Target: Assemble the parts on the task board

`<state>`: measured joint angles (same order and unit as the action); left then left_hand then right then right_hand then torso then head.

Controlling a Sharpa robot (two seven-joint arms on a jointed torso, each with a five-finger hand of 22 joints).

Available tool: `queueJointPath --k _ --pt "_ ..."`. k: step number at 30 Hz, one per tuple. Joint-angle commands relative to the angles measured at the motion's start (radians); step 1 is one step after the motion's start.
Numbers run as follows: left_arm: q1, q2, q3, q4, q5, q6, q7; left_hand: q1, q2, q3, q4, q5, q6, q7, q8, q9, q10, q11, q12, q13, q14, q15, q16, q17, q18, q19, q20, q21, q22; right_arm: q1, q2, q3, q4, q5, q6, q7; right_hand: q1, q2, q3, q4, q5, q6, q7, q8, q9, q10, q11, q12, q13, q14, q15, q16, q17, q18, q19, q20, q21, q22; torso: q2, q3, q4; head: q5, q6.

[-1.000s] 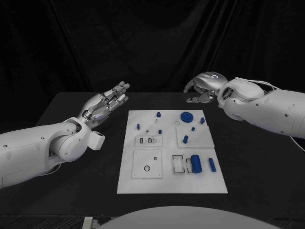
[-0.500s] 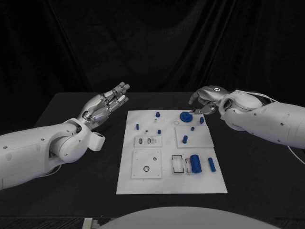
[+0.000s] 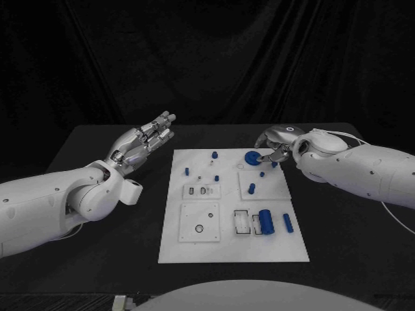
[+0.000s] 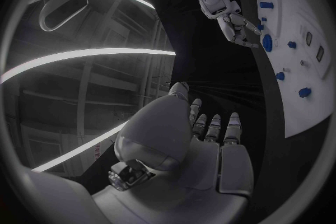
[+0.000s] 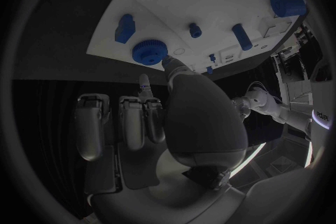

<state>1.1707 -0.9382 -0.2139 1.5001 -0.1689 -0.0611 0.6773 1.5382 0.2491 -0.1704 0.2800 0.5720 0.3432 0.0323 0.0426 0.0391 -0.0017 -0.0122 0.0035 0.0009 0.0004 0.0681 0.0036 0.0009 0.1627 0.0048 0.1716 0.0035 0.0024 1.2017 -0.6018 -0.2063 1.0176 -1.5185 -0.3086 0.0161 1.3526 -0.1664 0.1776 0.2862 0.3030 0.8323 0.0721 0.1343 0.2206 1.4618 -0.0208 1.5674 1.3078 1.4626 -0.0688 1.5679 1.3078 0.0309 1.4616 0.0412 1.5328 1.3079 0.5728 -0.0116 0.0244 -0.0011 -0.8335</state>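
The white task board (image 3: pixel 235 249) lies in the middle of the table with several blue parts on it. A round blue gear (image 3: pixel 253 157) sits near its far right corner. My right hand (image 3: pixel 279 144) hovers just right of that gear, holding nothing. In the right wrist view its thumb tip (image 5: pixel 172 63) is close beside the gear (image 5: pixel 149 51), and I cannot tell whether they touch. My left hand (image 3: pixel 142 141) is raised left of the board with its fingers straight and apart, also holding nothing. The left wrist view shows the right hand (image 4: pixel 235 26) next to the gear (image 4: pixel 267 42).
A large blue cylinder (image 3: pixel 266 221) and a slim peg (image 3: pixel 287 223) lie by the slotted block (image 3: pixel 242 221) on the near right of the board. Small blue pegs (image 3: pixel 214 155) stand along the far edge. Bare black table (image 3: pixel 357 227) surrounds the board.
My right hand has dropped and moved toward the board's far right corner, ending beside the blue gear. The left hand has not moved.
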Motion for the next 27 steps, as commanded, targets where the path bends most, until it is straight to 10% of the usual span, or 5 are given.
queueJointPath --k 1,15,27 --pt "-0.001 0.002 0.001 0.002 0.000 0.011 0.031 0.009 -0.001 0.007 -0.001 0.004 0.005 0.002 0.004 0.001 0.002 0.007 -0.003 -0.001 0.000 0.007 -0.004 -0.001 0.012 0.000 0.008 0.001 0.001 -0.004 0.006 0.001 -0.009 0.002 0.018 -0.022 0.016 0.000 0.011 -0.003 0.054 0.009 -0.001 -0.006 -0.003 0.109 0.006 0.003 0.263 0.108 -0.001 0.003 0.263 -0.018 0.078 0.002 0.004 0.236 0.001 -0.0004 0.0003 -0.002 -0.001" --pt "-0.002 0.004 0.001 0.001 0.000 0.014 0.030 0.009 -0.001 0.007 -0.001 0.004 0.005 0.002 0.004 0.001 0.002 0.007 -0.003 -0.001 0.000 0.007 -0.004 -0.001 0.012 0.000 0.008 0.001 0.001 -0.011 0.044 0.001 -0.059 0.002 0.029 -0.026 0.013 0.002 0.010 -0.002 0.022 0.009 0.004 -0.010 -0.006 0.109 0.010 0.003 0.263 0.108 0.002 0.003 0.263 -0.018 0.078 0.005 0.003 0.236 -0.001 -0.0006 -0.0005 -0.002 -0.007" --pt "-0.003 0.006 0.001 -0.001 0.000 0.017 0.030 0.010 -0.002 0.007 -0.001 0.004 0.003 0.002 0.003 0.001 0.002 0.008 -0.003 -0.001 0.000 0.009 -0.004 -0.001 0.012 0.000 0.010 0.001 0.001 -0.023 0.073 0.001 -0.093 0.002 0.036 -0.024 -0.003 -0.002 -0.006 0.003 -0.109 0.009 0.008 -0.015 -0.011 0.109 0.014 0.003 0.263 0.108 0.006 0.003 0.263 -0.019 0.079 0.008 0.004 0.238 -0.001 -0.0008 -0.0005 -0.001 -0.015"
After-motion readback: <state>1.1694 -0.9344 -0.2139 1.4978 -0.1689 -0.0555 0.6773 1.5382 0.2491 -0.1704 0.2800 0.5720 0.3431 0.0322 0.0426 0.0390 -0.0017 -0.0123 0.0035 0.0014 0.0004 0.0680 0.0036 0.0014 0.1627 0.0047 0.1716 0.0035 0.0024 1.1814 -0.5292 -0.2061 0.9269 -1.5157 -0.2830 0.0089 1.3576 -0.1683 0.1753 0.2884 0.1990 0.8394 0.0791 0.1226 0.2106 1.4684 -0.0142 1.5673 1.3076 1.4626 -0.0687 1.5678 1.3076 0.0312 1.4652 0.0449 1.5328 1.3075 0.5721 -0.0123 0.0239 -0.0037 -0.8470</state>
